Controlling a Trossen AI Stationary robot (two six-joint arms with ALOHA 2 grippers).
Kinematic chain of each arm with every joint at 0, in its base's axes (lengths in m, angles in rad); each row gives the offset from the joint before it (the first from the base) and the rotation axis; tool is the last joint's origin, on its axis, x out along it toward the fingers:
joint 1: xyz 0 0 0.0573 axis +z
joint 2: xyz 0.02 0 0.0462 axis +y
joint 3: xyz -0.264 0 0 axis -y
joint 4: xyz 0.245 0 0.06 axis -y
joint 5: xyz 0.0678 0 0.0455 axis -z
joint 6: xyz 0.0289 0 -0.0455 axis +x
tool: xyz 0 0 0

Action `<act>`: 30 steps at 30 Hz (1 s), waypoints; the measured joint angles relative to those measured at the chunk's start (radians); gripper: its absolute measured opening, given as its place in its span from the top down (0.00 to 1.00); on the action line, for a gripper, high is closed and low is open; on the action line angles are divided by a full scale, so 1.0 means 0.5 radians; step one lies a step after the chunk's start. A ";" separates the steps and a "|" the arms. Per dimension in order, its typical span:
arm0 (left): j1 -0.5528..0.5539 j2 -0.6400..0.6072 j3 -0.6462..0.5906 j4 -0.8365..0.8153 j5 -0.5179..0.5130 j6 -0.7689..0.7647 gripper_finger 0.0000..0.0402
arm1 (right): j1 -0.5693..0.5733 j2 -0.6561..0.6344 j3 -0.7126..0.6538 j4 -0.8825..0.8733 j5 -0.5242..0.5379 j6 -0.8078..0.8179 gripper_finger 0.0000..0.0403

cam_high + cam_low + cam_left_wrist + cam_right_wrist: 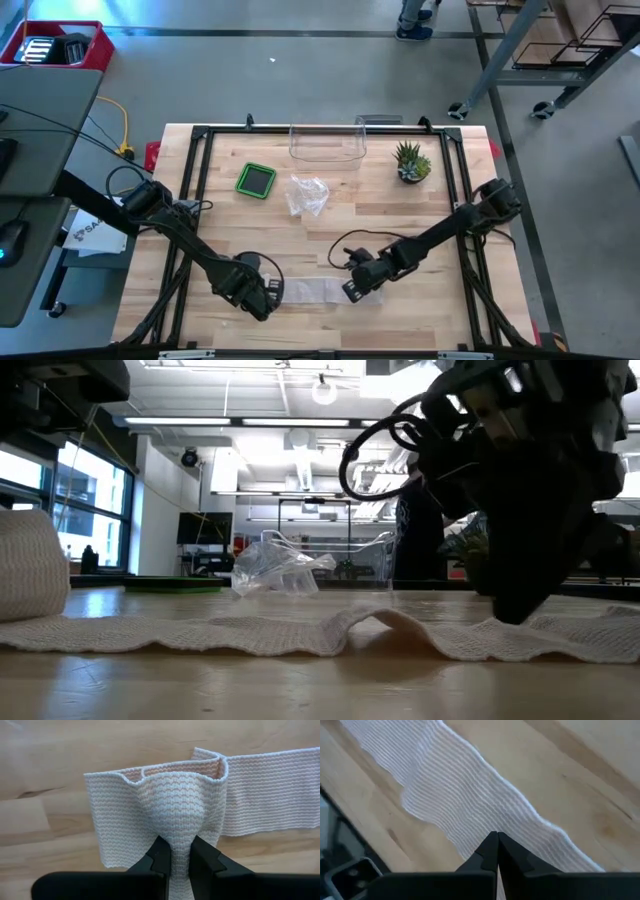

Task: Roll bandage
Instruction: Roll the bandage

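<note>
The white knit bandage [318, 290] lies stretched flat along the near edge of the wooden table [440, 215], its left end partly rolled and bunched where the left gripper [178, 857] pinches a fold of it between narrowly set fingers, while the right gripper [497, 851], fingers pressed fully together with nothing between them, rests its tips on the strip's other end. Farther back from the bandage sit a crumpled clear plastic bag [306, 194], a green square container [256, 180], a clear plastic bin [327, 143] and a small potted plant [411, 162], all well apart from it and from both arms.
</note>
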 joint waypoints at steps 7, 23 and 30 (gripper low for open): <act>0.000 0.000 0.000 -0.022 -0.065 -0.001 0.93 | 0.087 -0.008 0.005 -0.280 0.024 0.131 1.00; -0.030 0.000 0.000 -0.190 -0.030 -0.042 0.93 | 0.306 -0.014 0.007 -0.565 -0.114 0.302 1.00; -0.027 0.000 -0.004 -0.127 -0.060 -0.055 0.93 | 0.330 -0.011 0.005 -0.553 -0.127 0.307 1.00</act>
